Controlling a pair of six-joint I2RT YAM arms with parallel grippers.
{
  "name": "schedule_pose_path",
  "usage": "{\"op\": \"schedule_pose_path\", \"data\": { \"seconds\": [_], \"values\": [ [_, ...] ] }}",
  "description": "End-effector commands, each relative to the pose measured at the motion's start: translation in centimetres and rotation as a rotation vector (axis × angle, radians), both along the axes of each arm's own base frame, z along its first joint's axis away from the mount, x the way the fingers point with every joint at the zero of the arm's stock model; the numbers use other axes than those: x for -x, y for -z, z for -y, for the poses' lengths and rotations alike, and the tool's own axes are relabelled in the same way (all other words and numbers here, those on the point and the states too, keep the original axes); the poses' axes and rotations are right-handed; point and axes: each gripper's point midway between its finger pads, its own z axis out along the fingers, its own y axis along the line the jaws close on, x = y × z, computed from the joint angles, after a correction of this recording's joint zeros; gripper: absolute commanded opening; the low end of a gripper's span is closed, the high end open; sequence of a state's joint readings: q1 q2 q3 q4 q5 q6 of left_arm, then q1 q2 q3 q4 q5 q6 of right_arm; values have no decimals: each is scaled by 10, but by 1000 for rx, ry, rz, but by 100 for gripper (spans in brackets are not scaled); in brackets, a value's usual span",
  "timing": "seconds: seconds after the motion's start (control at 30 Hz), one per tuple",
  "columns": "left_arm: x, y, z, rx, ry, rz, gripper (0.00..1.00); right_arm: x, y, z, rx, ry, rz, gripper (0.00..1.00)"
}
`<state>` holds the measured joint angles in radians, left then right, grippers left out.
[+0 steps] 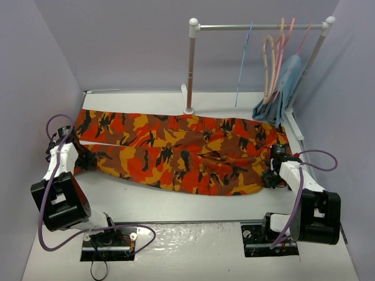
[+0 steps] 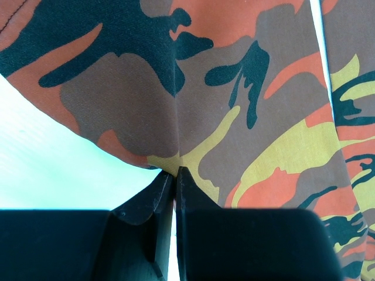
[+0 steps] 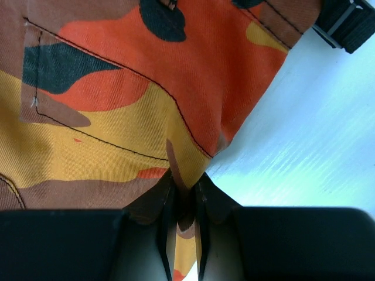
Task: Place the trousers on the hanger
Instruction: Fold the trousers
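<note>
Two grippers had the trousers [image 1: 176,153] by opposite ends. The left gripper [image 2: 174,177] was closed to a thin slit on the very edge of a leg, and the right gripper [image 3: 186,186] was nipped shut on the waist end, with a fold of cloth showing between its fingers. The garment lay flat and stretched lengthwise across the table [image 1: 176,206], while the hanger [image 1: 241,64] hung from the rail [image 1: 258,26] at the back, well apart from the cloth and from both arms. The step in hand looked like a two-handed lift or fold, with the task barely begun. To do it well, both arms would need to rise together at one pace, so the fabric was not dragged out of either grip. The left hold looked the shallower, catching only the edge, so any pull along the length should be gentle. The soft cloth would likely droop in the middle once lifted.
</note>
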<state>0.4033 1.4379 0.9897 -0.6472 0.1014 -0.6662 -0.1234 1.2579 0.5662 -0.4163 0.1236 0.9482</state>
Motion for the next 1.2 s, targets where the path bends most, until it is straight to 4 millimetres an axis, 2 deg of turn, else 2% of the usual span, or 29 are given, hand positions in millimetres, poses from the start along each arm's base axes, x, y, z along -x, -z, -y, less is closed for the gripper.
{"op": "schedule_pose_path", "data": {
  "seconds": [0.0,0.13,0.27,0.37,0.5,0.6,0.73,0.83,0.93,1.07,1.17],
  "values": [
    [-18,-44,-14,-70,-19,120,0,-14,-17,17,89,-19,23,0],
    [-21,-72,-24,-112,-39,163,0,-43,-68,31,170,-51,122,0],
    [-20,-111,-35,-185,-68,227,0,-55,-119,40,224,-53,220,0],
    [-11,-137,-42,-235,-106,277,0,-49,-145,43,239,-39,279,0],
    [15,-162,-46,-303,-146,312,0,-35,-171,46,269,-30,313,0],
    [40,-175,-43,-355,-170,324,0,-21,-187,51,329,-19,306,0],
    [71,-183,-34,-419,-183,315,0,-2,-213,54,428,-26,314,0],
    [80,-183,-35,-464,-161,290,0,3,-219,50,446,-58,322,0],
    [72,-176,-39,-474,-130,273,0,2,-210,51,453,-72,293,0],
    [42,-170,-48,-457,-80,247,0,-18,-201,53,448,-101,269,0],
    [10,-169,-58,-438,-37,218,0,-41,-195,60,435,-121,247,1]
  ]
}}
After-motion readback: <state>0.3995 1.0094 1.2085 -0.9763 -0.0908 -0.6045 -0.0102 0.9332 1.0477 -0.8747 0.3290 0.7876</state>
